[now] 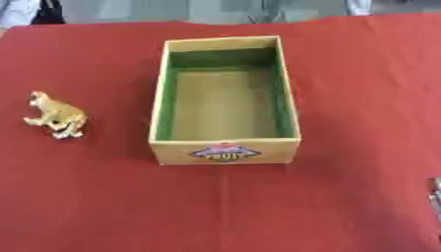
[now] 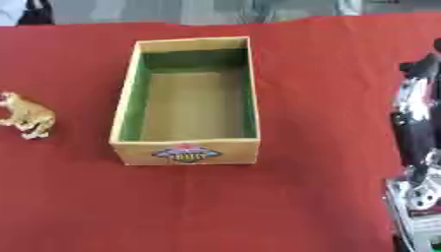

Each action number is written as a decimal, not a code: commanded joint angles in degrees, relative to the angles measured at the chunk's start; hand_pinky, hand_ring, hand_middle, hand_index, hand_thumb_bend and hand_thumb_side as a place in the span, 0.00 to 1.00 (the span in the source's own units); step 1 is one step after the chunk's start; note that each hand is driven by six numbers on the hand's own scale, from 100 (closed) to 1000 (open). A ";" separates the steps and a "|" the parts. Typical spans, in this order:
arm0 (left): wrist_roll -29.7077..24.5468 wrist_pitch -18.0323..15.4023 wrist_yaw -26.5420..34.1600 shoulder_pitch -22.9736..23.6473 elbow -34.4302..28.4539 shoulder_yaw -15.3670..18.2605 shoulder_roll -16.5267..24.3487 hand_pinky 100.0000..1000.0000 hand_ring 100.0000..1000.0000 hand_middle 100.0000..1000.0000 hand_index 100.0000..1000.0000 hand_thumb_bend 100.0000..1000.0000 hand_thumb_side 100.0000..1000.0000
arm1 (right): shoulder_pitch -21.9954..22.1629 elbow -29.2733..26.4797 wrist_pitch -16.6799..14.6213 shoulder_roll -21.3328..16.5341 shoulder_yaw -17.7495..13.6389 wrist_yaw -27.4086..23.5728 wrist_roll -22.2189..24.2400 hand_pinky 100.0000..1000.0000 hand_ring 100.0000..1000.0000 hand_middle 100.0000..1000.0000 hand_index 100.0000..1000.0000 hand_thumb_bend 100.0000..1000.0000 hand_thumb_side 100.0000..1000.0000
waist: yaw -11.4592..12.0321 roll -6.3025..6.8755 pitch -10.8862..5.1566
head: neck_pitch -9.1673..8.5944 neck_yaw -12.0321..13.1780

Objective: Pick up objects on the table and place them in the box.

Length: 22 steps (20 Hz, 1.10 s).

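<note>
- The toy animal (image 1: pixel 56 120), tan and lumpy with thin legs, sits on the red cloth of the worktop (image 1: pixel 344 98), well to the left of the box (image 1: pixel 226 150) and clear of it; nothing holds it
- My guess at the main risk: its uneven shape and small legs give fingers little flat surface, so it could twist or tip out of a grasp on the way over
- The box looks like light cardboard, rectangular, open-topped, green inside, with a printed label on the near wall; a nudge against its rim would likely slide it on the soft cloth
- The box appears empty, so no piece is placed yet
- The right hand (image 2: pixel 420 118) shows at the right edge of the right eye view, black and silver; whether its fingers are spread or curled I cannot tell
- The left hand is out of sight
</note>
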 commanded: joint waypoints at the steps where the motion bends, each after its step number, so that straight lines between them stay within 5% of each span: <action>1: 0.18 -2.48 -2.05 0.44 -1.13 0.92 3.55 0.74 0.64 0.64 0.94 0.00 0.85 | -0.10 -0.53 -0.18 -0.90 -0.17 0.39 0.14 0.87 0.52 0.35 0.72 0.00 0.36 | -0.03 0.02 -1.23 | 0.03 -0.60; 8: 4.92 -12.25 -10.36 0.53 -1.13 0.97 13.68 0.74 0.68 0.66 0.92 0.00 0.62 | -0.10 -0.53 -0.51 -1.38 -0.28 -0.26 0.16 0.87 0.52 0.35 0.72 0.00 0.36 | -0.54 0.09 -1.73 | 0.82 -0.89; 11: 10.37 -18.01 -23.53 0.37 -0.92 3.38 20.15 0.76 0.73 0.70 0.92 0.00 0.45 | 0.19 -0.53 -0.79 -1.87 -0.43 -0.55 0.12 0.86 0.52 0.35 0.72 0.00 0.36 | -0.50 0.31 -2.21 | 0.77 -1.12; 17: 21.00 -19.48 -45.39 -0.06 4.44 -0.23 31.22 0.77 0.75 0.71 0.91 0.00 0.31 | 0.60 -0.53 -0.88 -2.65 -0.64 -1.25 0.14 0.86 0.52 0.35 0.72 0.00 0.36 | -0.69 0.91 -3.18 | 1.04 -0.86; 22: 20.66 -21.49 -54.62 -2.45 11.24 -2.58 38.85 0.78 0.79 0.73 0.92 0.00 0.24 | 1.01 -0.53 -1.05 -3.26 -0.90 -1.93 0.07 0.86 0.52 0.35 0.72 0.00 0.35 | -0.69 1.23 -4.09 | 1.76 -0.74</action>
